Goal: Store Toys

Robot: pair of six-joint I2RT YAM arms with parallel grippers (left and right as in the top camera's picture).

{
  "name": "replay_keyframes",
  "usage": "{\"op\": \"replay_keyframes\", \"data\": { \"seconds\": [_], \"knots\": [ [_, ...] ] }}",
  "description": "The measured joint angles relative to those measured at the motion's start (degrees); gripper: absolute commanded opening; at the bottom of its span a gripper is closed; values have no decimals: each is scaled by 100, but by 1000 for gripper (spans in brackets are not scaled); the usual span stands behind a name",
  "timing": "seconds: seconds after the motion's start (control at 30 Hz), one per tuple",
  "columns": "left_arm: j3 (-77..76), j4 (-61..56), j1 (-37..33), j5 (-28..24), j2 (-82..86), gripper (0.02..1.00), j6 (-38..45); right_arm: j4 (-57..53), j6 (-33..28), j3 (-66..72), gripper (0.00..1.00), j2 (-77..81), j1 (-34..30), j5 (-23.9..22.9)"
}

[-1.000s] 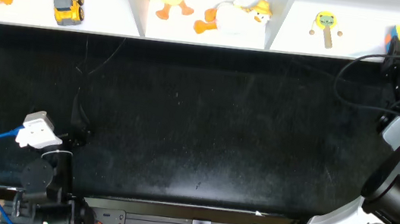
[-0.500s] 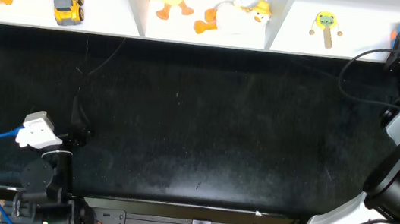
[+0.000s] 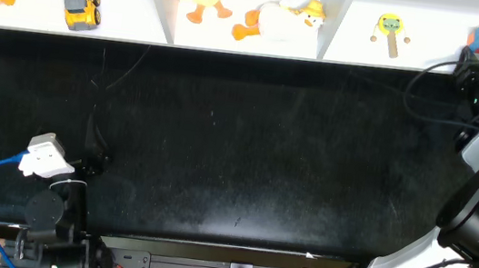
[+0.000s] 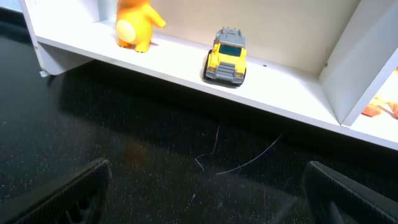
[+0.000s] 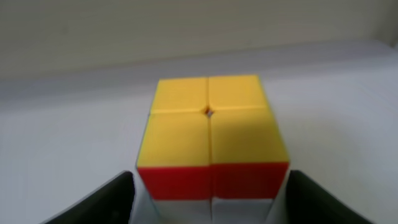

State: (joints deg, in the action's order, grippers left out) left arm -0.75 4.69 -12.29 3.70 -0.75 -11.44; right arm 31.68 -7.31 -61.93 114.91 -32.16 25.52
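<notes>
You are at the last part of the placing step. Your right gripper (image 5: 211,180) is at the far right end of the white shelf (image 3: 250,46). The puzzle cube (image 5: 211,134) sits between its fingers inside the rightmost compartment, yellow face up and red face toward the wrist camera. The fingers are easing off the cube's two sides, so read it as being let go rather than gripped. The cube looks to be down on the compartment floor, but its underside is cut off, so you cannot confirm that.

In the same compartment, the green and yellow rattle (image 3: 390,29) lies well to the left of the cube. The yellow truck (image 4: 227,56) and the plush ducks fill the compartments further left. The black table (image 3: 246,153) carries no toy, so this is likely the last one to store.

Your left gripper (image 4: 206,168) rests at the near left with its fingers spread wide and nothing in them.

Next, make sure the cube is seated. Then finish opening the right fingers evenly so neither one drags it, and draw the arm straight back toward you, out of the compartment. Mind the shelf's right wall and the cable looped just behind the wrist.
</notes>
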Motion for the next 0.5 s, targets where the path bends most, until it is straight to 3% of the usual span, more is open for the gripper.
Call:
{"op": "replay_keyframes", "data": {
  "seconds": [0.07,0.27,0.5],
  "knots": [
    [0,0,0,-2,0,996,0,20,107,0,996,0,0,44],
    [0,0,0,-2,2,998,0,-245,144,0,996,-118,-2,170],
    [0,0,0,0,0,996,0,-1596,199,0,996,-708,0,256]
  ]
}}
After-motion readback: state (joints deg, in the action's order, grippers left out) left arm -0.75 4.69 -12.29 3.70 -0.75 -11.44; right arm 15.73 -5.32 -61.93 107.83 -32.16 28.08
